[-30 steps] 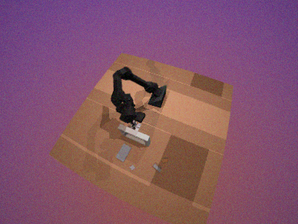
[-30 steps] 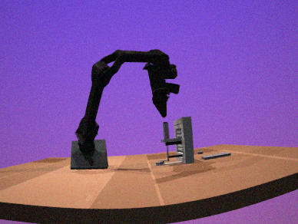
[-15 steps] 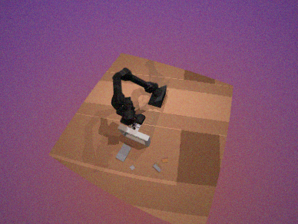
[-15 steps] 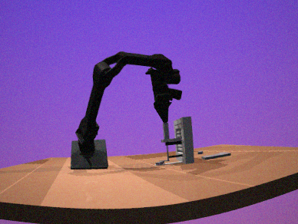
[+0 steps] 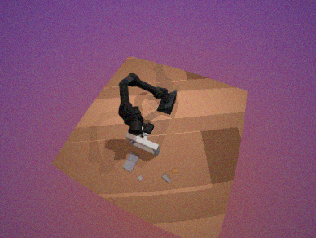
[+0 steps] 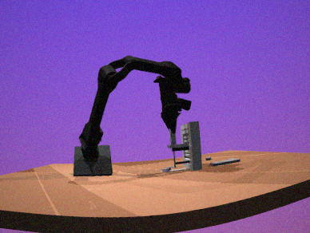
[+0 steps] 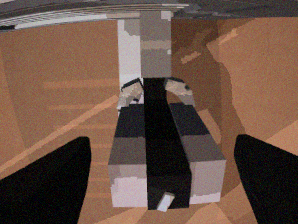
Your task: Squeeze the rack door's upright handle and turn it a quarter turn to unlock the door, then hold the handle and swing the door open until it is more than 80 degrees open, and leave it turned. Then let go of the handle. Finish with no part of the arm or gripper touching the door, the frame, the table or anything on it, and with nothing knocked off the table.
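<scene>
In the wrist view, the left finger [image 7: 47,182] is seen first, then the upright handle [image 7: 165,175] [image 6: 172,140] between the spread fingertips, unpinched, with gaps at both its sides. Then the right finger [image 7: 267,177] is seen. Beyond the fingers, the grey rack [image 7: 225,9] [image 6: 195,145] [image 5: 142,141] is placed upright on the table [image 7: 40,60] [image 6: 132,195] [image 5: 191,152].

No text, label, brand, number or sign can be read in any of the three views; the surfaces that show are either plain or too blurred and grainy to make out any lettering.
</scene>
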`<state>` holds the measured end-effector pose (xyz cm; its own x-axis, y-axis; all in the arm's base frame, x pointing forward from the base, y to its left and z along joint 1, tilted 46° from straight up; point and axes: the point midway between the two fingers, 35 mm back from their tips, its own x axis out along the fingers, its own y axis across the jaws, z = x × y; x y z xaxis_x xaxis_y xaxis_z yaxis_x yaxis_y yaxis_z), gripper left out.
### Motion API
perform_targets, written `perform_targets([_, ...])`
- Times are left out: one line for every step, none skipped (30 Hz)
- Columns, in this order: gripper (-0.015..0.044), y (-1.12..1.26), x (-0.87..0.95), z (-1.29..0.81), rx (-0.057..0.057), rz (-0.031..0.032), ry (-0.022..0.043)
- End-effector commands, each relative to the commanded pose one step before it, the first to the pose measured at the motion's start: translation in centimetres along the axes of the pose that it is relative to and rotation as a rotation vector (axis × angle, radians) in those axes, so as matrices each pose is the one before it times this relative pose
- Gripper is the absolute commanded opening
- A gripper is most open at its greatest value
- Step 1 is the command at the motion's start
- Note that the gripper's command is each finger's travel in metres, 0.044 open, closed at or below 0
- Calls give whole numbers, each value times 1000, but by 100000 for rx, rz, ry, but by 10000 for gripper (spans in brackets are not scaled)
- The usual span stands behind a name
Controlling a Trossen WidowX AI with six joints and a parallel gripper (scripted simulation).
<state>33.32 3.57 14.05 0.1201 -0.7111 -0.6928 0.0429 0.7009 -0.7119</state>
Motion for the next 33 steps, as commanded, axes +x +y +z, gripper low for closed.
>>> perform_targets([299, 89, 947, -175, -1064, 286, 2090])
perform_targets([299, -5, 158, -5, -114, 25, 240])
perform_targets([299, -5, 158, -5, -114, 26, 240])
perform_targets([299, -6, 158, -5, -114, 27, 239])
perform_targets([299, -6, 158, -6, -113, 27, 239])
perform_targets([299, -6, 159, -6, -113, 28, 239])
perform_targets([299, -6, 159, -7, -113, 29, 239])
perform_targets([299, -6, 158, -7, -113, 30, 238])
perform_targets([299, -5, 127, -6, -91, 24, 191])
perform_targets([299, -3, 76, -4, -54, 15, 114])
perform_targets([299, -1, 25, -1, -18, 5, 38])
perform_targets([272, 0, 0, 0, 0, 0, 0])
perform_targets([246, 0, 0, 0, 0, 0, 0])
perform_targets([220, 0, 0, 0, 0, 0, 0])
perform_targets([194, 0, 0, 0, 0, 0, 0])
perform_targets([167, 0, 0, 0, 0, 0, 0])
perform_targets([141, 0, 0, 0, 0, 0, 0])
perform_targets([115, 0, 0, 0, 0, 0, 0])
perform_targets([108, 0, 0, 0, 0, 0, 0])
perform_targets([102, 0, 0, 0, 0, 0, 0])
perform_targets([95, 0, 0, 0, 0, 0, 0])
perform_targets([88, 0, 0, 0, 0, 0, 0])
perform_targets([82, 0, 0, 0, 0, 0, 0])
perform_targets([75, 0, 0, 0, 0, 0, 0])
perform_targets([68, 0, 0, 0, 0, 0, 0])
perform_targets([62, 0, 0, 0, 0, 0, 0])
perform_targets([55, 0, 0, 0, 0, 0, 0])
perform_targets([48, 0, 0, 0, 0, 0, 0])
perform_targets([42, 0, 0, 0, 0, 0, 0])
perform_targets([35, 0, 0, 0, 0, 0, 0])
perform_targets([28, 0, 0, 0, 0, 0, 0])
perform_targets([27, 0, 0, 0, 0, 0, 0])
perform_targets([27, 0, 0, 0, 0, 0, 0])
